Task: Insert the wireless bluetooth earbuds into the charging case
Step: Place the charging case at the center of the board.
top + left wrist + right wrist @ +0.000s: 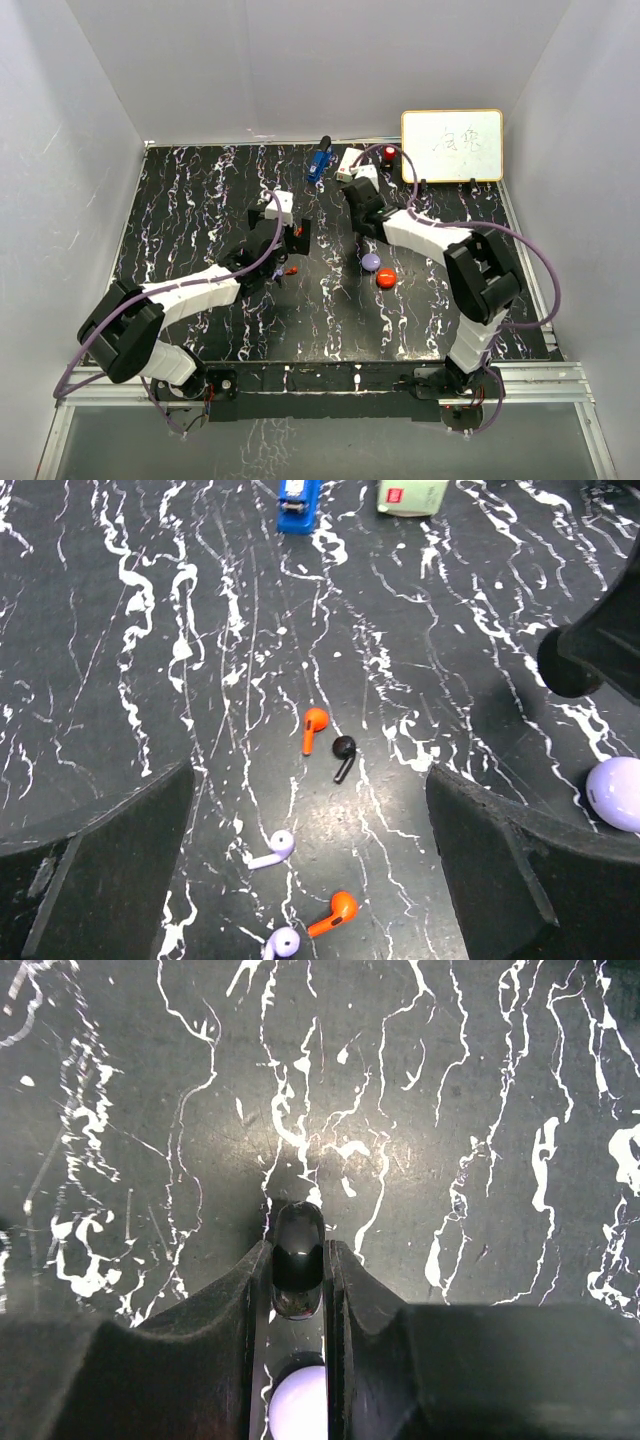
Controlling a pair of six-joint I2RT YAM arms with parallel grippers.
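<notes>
Looks barely begun: none of the wireless bluetooth earbuds (pixel 314 728) visibly seated in a case. Lying loose on the black marbled table (pixel 120 630) in a small cluster, two orange, two purple and one black, near one another but apart, framed by the left gripper (pixel 310 780), spread wide above them and holding nothing. Pinched between the narrowed fingers of the right gripper (pixel 298 1260): a small glossy black piece (pixel 298 1245), maybe an earbud, too unclear to say; lower in the gap, a pale purple round shape (pixel 298 1405), not identifiable. Resting near mid-table, apparently closed: purple case (pixel 371 262) just beside red case (pixel 385 279), contact unclear. Remaining, by this reading: opening a case, lifting each bud, seating it.
</notes>
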